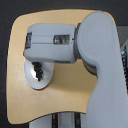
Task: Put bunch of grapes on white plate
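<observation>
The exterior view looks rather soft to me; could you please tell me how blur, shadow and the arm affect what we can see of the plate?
In the exterior view everything is blurred and low in detail; the arm hides the upper part of the white plate; a dark shape, the bunch of grapes, sits over the plate; the wooden table is evenly lit, without glare.

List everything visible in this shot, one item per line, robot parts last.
white plate: one, white, on the table toward the exterior view's left, partly covered by the arm.
bunch of grapes: one, dark, over the plate, just below the arm; whether it rests on the plate cannot be told.
table: one, light tan wood, rounded corners, fills most of the view.
arm: one, grey, reaches in from the exterior view's right.
gripper: one, in plain view at the end of the arm; jaws not visible.
</observation>
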Robot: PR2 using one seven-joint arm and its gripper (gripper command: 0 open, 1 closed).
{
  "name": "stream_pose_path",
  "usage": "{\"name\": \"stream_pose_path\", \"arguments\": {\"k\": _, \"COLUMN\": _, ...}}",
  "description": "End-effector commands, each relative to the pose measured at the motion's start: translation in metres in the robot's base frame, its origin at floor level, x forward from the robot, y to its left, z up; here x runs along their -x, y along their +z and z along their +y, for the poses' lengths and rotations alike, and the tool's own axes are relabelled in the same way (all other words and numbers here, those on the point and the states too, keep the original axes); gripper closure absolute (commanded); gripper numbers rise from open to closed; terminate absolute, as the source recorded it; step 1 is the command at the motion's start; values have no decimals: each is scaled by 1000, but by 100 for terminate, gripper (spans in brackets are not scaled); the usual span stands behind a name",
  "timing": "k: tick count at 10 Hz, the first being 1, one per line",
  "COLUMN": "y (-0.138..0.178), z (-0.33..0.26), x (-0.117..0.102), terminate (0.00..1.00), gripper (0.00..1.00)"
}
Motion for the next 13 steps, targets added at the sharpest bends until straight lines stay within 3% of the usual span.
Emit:
{"name": "stream_pose_path", "arguments": {"k": 1, "y": 60, "z": 17, "x": -8, "terminate": 0, "gripper": 0}}
{"name": "stream_pose_path", "arguments": {"k": 5, "y": 118, "z": 30, "x": -23, "terminate": 0, "gripper": 0}}
{"name": "stream_pose_path", "arguments": {"k": 8, "y": 132, "z": 31, "x": -13, "terminate": 0, "gripper": 0}}
{"name": "stream_pose_path", "arguments": {"k": 11, "y": 144, "z": -38, "x": 16, "terminate": 0, "gripper": 0}}
{"name": "stream_pose_path", "arguments": {"k": 13, "y": 158, "z": -88, "x": 15, "terminate": 0, "gripper": 0}}
